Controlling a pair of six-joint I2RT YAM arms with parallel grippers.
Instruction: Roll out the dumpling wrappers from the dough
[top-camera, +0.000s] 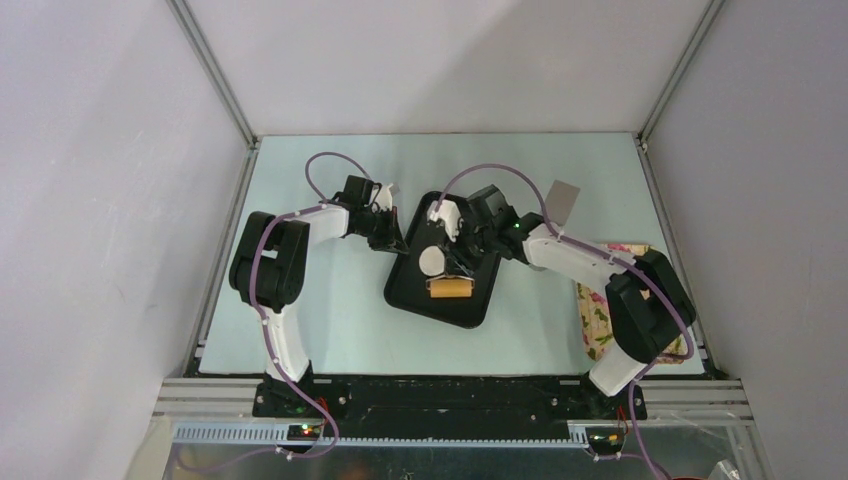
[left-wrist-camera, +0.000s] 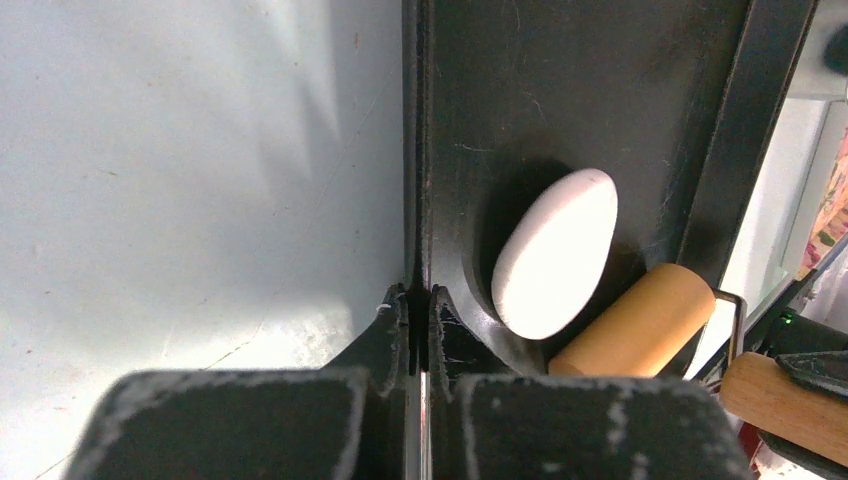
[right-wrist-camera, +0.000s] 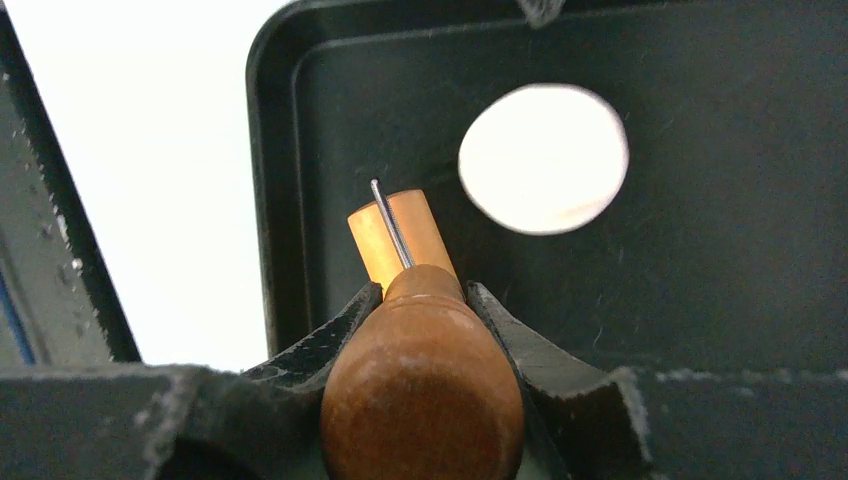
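Observation:
The dough is a flattened white disc lying on the black tray. Beside it rests a small wooden roller, its barrel just clear of the dough's edge. My right gripper is shut on the roller's brown handle. At the tray's left side, my left gripper is shut, pinching the tray's rim between its fingers.
The tray sits askew on a pale green table. A floral cloth lies at the right edge under the right arm. A grey card stands to the right of the tray. Grey enclosure walls ring the table.

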